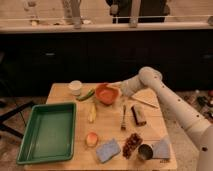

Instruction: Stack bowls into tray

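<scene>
a glossy, round orange-red bowl (106, 93) sits at 12 o'clock on the pale wooden desk (107, 131), with the smooth white arm's (165, 92) jaws at its 3 o'clock rim; whether they have hold of it cannot be told. the green rectangular plastic tray (48, 131), with raised sides and a rounded rim, lies well apart at 8 o'clock. a white cup (75, 87), a metal fork (123, 118) and a blue sponge (108, 150) lie scattered about.

The white arm (175, 102) (elbow bent high) reaches leftward, end effector (118, 89) held low.
</scene>
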You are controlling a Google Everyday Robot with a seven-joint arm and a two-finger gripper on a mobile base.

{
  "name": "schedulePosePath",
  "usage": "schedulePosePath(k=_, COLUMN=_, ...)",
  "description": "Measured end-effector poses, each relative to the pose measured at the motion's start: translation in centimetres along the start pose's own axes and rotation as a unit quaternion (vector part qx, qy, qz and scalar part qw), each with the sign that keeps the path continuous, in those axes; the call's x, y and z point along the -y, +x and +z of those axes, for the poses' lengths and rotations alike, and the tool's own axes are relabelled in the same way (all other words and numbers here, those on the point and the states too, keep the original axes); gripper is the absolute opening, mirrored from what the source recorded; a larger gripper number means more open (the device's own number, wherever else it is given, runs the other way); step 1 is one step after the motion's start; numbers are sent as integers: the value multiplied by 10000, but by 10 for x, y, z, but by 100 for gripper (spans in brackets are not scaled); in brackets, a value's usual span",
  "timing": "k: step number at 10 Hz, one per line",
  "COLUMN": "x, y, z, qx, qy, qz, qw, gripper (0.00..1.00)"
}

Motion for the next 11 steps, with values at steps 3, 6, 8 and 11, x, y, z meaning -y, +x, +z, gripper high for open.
schedulePosePath(k=3, x=0, y=0, z=-4, qx=42, qy=-115, qz=-128, qw=9998, gripper=80)
schedulePosePath(k=6, x=-2, y=1, z=-1, qx=-24, qy=-390, qz=-325, qw=9987, gripper=80)
schedulePosePath(k=8, x=-6, y=9, z=3, qx=-84, qy=-485, qz=-420, qw=9979, gripper=80)
schedulePosePath(k=11, x=-4, y=22, z=5, qx=-149, qy=-540, qz=-525, qw=9971, gripper=80)
